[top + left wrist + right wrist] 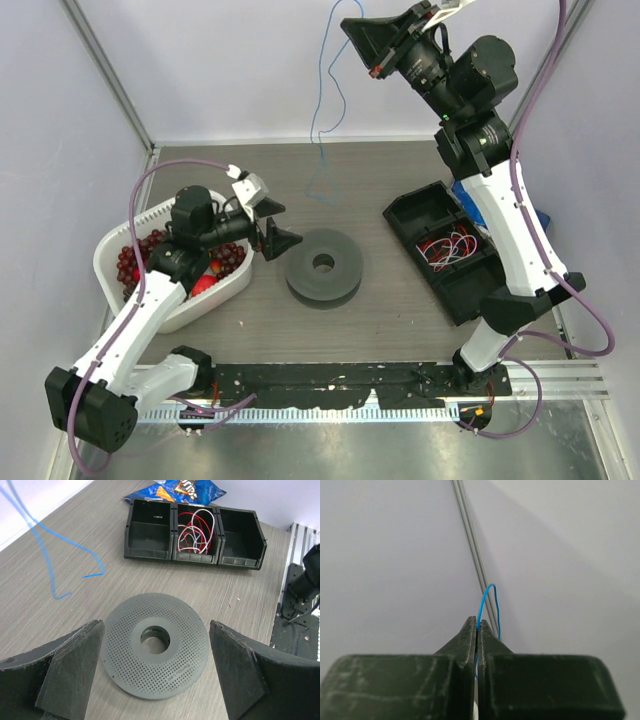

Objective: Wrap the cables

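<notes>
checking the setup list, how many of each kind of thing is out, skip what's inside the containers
blue cable: 1
grey spool: 1
black bins: 3
white basket: 1
chip bag: 1
total: 7

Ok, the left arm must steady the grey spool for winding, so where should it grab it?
The grey spool lies flat and round, so grip its outer rim across the width, probably coming low from its left side, where the open left gripper faces it.
</notes>
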